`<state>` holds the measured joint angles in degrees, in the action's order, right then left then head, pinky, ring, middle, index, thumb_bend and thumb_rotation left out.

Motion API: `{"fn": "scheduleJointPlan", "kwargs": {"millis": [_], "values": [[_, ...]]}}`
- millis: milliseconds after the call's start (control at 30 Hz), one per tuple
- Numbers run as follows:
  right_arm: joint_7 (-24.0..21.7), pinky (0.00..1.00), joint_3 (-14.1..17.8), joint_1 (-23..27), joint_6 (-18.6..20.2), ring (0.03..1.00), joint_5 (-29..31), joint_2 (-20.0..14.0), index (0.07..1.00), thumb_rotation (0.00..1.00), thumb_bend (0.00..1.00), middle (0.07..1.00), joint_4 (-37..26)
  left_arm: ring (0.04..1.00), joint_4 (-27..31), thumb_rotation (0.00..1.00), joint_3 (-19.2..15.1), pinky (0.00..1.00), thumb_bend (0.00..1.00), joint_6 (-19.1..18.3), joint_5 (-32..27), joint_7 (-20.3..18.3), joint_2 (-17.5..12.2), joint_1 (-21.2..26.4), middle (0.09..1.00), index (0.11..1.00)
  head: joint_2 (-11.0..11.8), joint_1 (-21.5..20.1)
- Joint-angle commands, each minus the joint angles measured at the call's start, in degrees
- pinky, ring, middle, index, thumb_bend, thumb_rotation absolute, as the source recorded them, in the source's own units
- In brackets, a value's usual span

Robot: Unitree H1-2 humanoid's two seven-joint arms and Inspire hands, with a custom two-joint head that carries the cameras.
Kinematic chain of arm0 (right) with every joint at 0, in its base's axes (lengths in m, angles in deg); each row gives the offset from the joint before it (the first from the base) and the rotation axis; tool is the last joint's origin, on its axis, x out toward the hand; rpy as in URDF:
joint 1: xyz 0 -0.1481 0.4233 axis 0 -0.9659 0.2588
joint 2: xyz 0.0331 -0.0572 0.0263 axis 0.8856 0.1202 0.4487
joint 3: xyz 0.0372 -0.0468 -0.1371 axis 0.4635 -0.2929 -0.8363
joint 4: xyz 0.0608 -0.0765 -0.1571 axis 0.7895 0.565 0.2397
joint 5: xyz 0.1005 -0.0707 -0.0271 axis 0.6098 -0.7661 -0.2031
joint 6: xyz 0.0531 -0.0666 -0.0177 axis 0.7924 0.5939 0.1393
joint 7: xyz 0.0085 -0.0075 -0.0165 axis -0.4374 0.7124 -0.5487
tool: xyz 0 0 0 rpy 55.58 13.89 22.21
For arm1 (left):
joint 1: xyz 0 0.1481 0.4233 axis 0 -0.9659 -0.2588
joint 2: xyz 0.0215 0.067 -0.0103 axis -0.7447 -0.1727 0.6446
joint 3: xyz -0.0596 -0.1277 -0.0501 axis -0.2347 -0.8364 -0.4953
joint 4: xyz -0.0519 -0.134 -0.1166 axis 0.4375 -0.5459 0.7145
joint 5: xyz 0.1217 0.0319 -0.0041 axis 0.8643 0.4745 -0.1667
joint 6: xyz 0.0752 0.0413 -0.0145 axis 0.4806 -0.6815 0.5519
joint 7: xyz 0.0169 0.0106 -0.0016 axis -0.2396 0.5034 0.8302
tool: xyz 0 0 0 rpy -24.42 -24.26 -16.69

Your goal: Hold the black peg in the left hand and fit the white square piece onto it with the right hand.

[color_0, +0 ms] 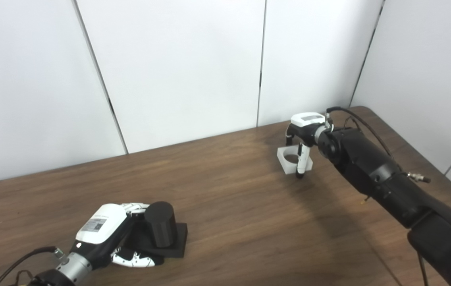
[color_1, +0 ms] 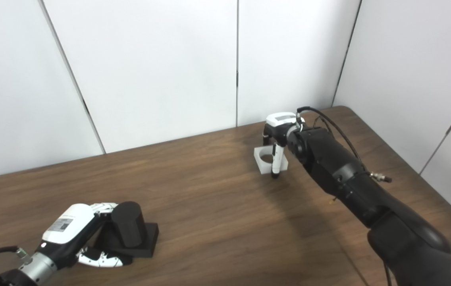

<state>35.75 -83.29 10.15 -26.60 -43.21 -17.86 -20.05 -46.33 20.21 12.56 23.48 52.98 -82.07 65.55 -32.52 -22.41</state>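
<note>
The black peg (color_0: 161, 225), a short cylinder on a square black base, rests on the table at the lower left. My left hand (color_0: 108, 232) wraps the base's left side, with fingers (color_0: 135, 207) behind the cylinder and the thumb along the front edge. The white square piece (color_0: 291, 159) with a round hole lies on the table at the far right. My right hand (color_0: 305, 129) hangs over it, one finger (color_0: 300, 163) pressed down its near side and the others at its far side, pinching it. The two parts are far apart.
A brown wooden table (color_0: 233, 206) spans the view, its right edge (color_1: 428, 186) running to the right of my right forearm. White wall panels (color_0: 178, 67) stand close behind the far edge. A cable (color_0: 362, 121) loops off the right wrist.
</note>
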Motion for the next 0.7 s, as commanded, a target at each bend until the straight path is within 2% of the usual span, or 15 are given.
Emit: {"fn": "scheduleJointPlan", "kwargs": {"millis": [0, 167, 300, 367, 533, 667], "values": [[-0.98, 0.88, -0.72, 1.45, 1.56, 0.827, -1.74, -1.37, 0.493, 0.14, 0.54, 0.750, -0.52, 0.828, -0.95, 0.14, 3.42, 0.81, 0.96, 0.56, 2.74, -7.66, -1.84, -4.26, 0.814, 0.578, -0.01, -0.05], [-2.10, 0.92, -0.74, 1.21, 2.20, 0.860, -1.53, -1.88, 0.493, 0.14, 0.52, 0.774, -1.59, 0.822, -0.88, 0.13, 3.33, 0.80, 0.97, 0.58, 2.97, -7.32, -1.80, -4.38, 0.809, 0.575, -0.35, 0.12], [-1.90, 0.91, -0.28, 0.79, 0.77, 0.840, -0.76, -2.45, 0.492, 0.15, 0.52, 0.753, -2.67, 0.825, -1.15, 0.13, 3.31, 0.80, 0.96, 0.66, 3.01, -7.16, -1.72, -4.38, 0.811, 0.576, -0.35, 0.12], [-1.11, 0.89, 0.23, 0.63, -0.21, 0.839, -0.13, -2.59, 0.492, 0.15, 0.52, 0.755, -3.14, 0.825, -0.95, 0.14, 3.33, 0.80, 0.96, 0.53, 3.09, -7.31, -1.72, -4.28, 0.811, 0.577, -0.66, 0.69], [3.81, 0.90, 4.09, -1.19, -3.55, 0.857, 3.74, -1.81, 0.480, 0.14, 0.52, 0.765, -5.95, 0.829, -0.61, 0.14, 3.31, 0.80, 0.96, 0.29, 3.14, -7.41, -1.64, -4.29, 0.814, 0.579, -1.15, 1.83], [4.31, 0.94, 4.61, -2.12, -4.70, 0.887, 4.22, -1.79, 0.478, 0.13, 0.52, 0.784, -9.41, 0.827, -0.45, 0.14, 3.35, 0.80, 0.96, -0.13, 3.49, -7.40, -1.48, -4.33, 0.811, 0.578, -1.37, 2.56]]}}
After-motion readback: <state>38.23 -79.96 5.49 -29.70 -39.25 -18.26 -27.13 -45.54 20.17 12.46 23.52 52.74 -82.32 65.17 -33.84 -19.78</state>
